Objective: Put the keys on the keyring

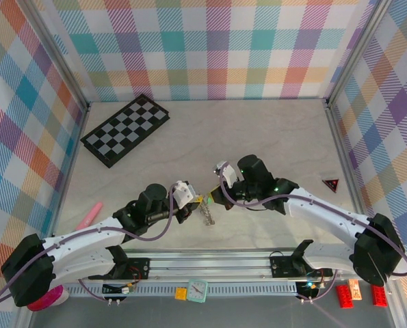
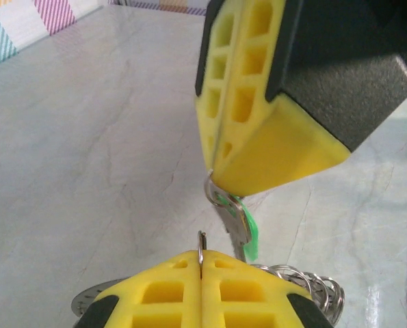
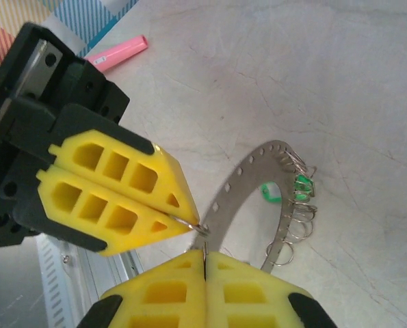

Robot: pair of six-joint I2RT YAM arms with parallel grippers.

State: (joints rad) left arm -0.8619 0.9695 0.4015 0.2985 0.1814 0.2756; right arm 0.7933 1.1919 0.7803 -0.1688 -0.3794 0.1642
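key (image 2: 236, 225) hangs from right hand (image 2: 213, 171), blade seemingly toward keyring (image 3: 225, 198) in left hand (image 2: 201, 263)

**Left gripper** (image 2: 201, 265): bottom edge, yellow honeycomb fingers (image 2: 163, 294) pressed together, a thin metal edge standing up out of their seam.

**Right gripper** (image 2: 213, 166): top, yellow fingers in a black housing, closed to a wedge pointing down, its tip on a small wire loop.

**Key** (image 2: 234, 225): silver, hanging from that loop, mint-green tag behind it, blade ending just above the left fingers.

**Keyring** (image 2: 87, 301): grey perforated band showing left of the left fingers, a cluster of wire loops to their right.

**Table** (image 2: 87, 157): pale, marbled.
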